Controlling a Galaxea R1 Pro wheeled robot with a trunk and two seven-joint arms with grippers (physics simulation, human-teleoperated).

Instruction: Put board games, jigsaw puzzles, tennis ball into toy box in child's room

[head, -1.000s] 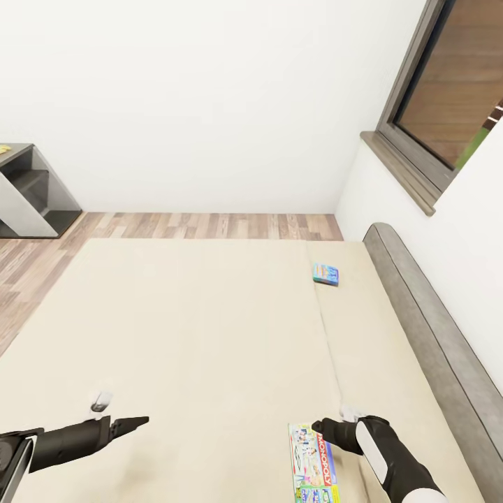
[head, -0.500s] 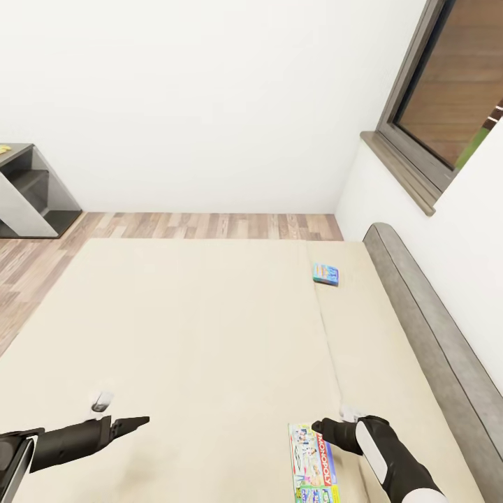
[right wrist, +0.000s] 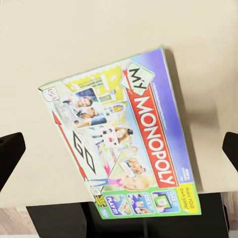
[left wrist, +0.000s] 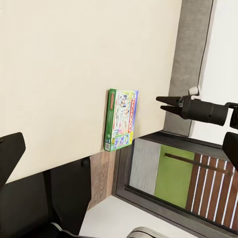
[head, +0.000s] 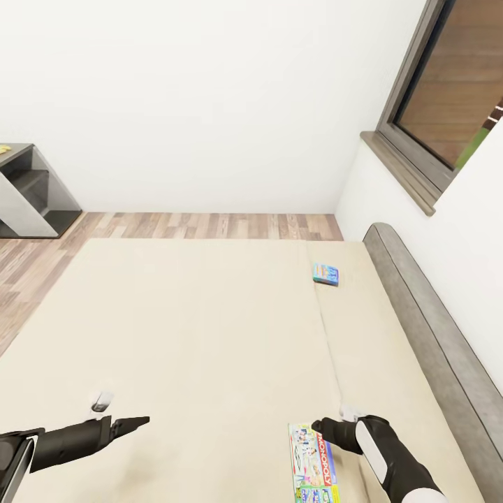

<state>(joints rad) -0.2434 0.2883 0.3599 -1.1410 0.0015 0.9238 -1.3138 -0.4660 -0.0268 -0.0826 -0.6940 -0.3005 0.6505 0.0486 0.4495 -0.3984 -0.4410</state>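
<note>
nothing has moved. right gripper [head: 323,425] hovers over the monopoly box [head: 311,464] on the bed [head: 209,335], fingers spread wide, empty; the thin box may slide when pinched.

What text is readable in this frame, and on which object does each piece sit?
"MY MONOPOLY": red banner on the white-and-green board game lying on the bed.
"GO": its printed game board corner.
"MAKE YOUR OWN GAME": small panel at one end, barely legible.
Other small print there: too small.
Blue board game: lettering too small.
</note>
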